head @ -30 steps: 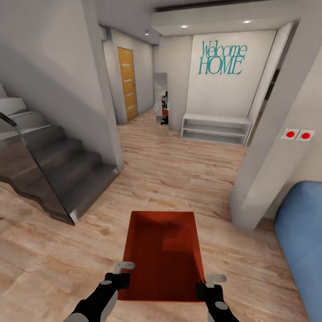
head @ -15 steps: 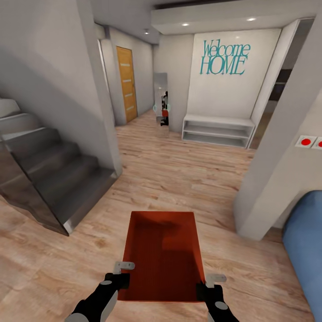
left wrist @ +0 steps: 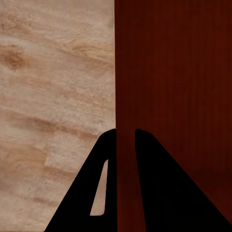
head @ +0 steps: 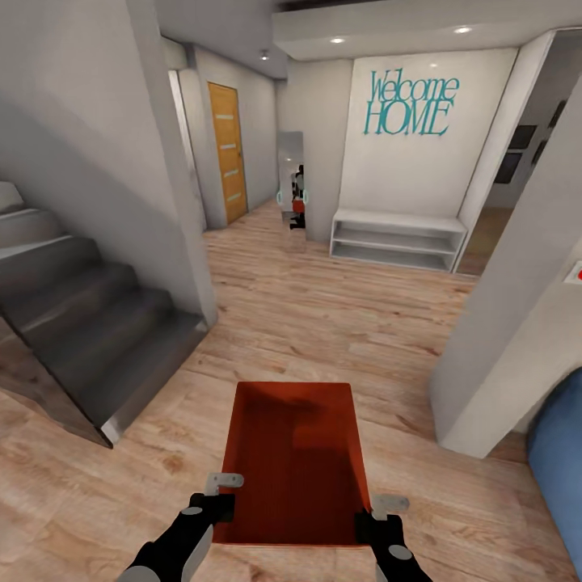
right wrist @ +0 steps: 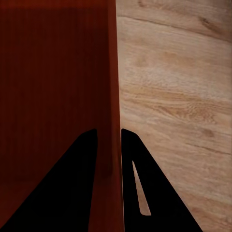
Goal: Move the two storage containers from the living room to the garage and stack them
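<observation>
Orange-red bin was carried level over wood plank floor, left gripper clamped on its left wall, right gripper on its right. Grey stairs at left, white bench under teal "Welcome HOME" lettering, wooden door beyond.

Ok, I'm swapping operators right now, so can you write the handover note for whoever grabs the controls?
Left gripper: shut on the left wall of the storage container.
Right gripper: shut on its right wall.
The container is carried level, open side up, over the wood plank floor of a hallway, stairs on the left.
Done: one container lifted and under way.
Left: reach the garage, set it down, then fetch and stack the second container.
</observation>
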